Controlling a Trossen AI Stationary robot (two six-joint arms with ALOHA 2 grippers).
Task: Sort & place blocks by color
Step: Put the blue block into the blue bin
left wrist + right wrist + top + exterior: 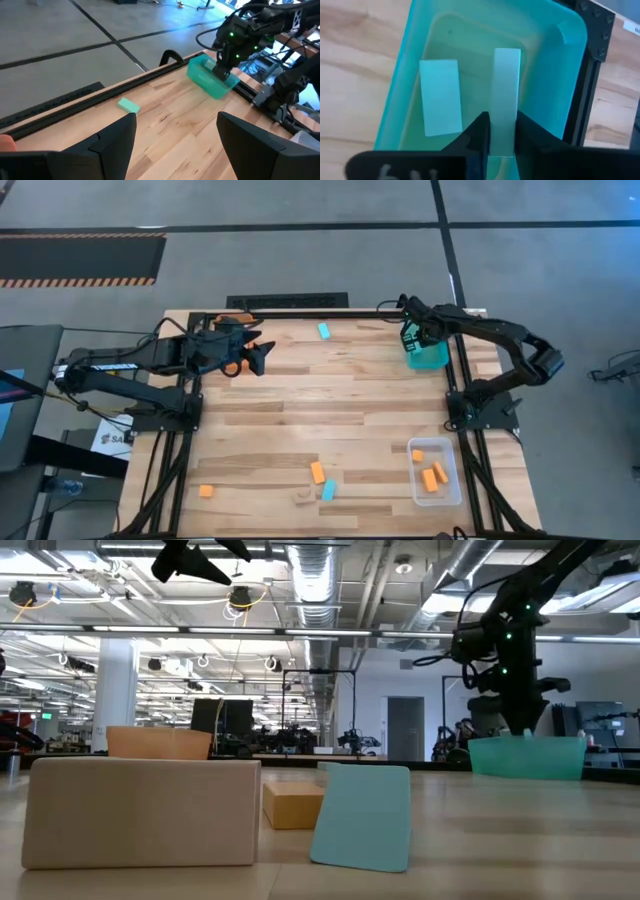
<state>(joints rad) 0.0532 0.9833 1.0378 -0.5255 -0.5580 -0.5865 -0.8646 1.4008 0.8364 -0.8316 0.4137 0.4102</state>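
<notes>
My right gripper is over the teal tray at the table's far right, shut on a light blue block. A second light blue block lies flat on the tray floor. My left gripper is open and empty above the table's far left, near an orange tray. A light blue block lies on the table at the far middle. Near the front edge lie two orange blocks, a light blue block and a pale wood block. My right gripper pinches the light blue block between its two fingers, on the long sides at the end nearest the gripper. The fingers come from above, pointing down into the teal tray, and lie along the block. I cannot tell whether the block's lower end touches the tray floor.
A clear tray with several orange blocks stands at the front right. Black rails run along the table's left, right and far edges. The middle of the table is bare wood. In the low view the front blocks stand close before the camera.
</notes>
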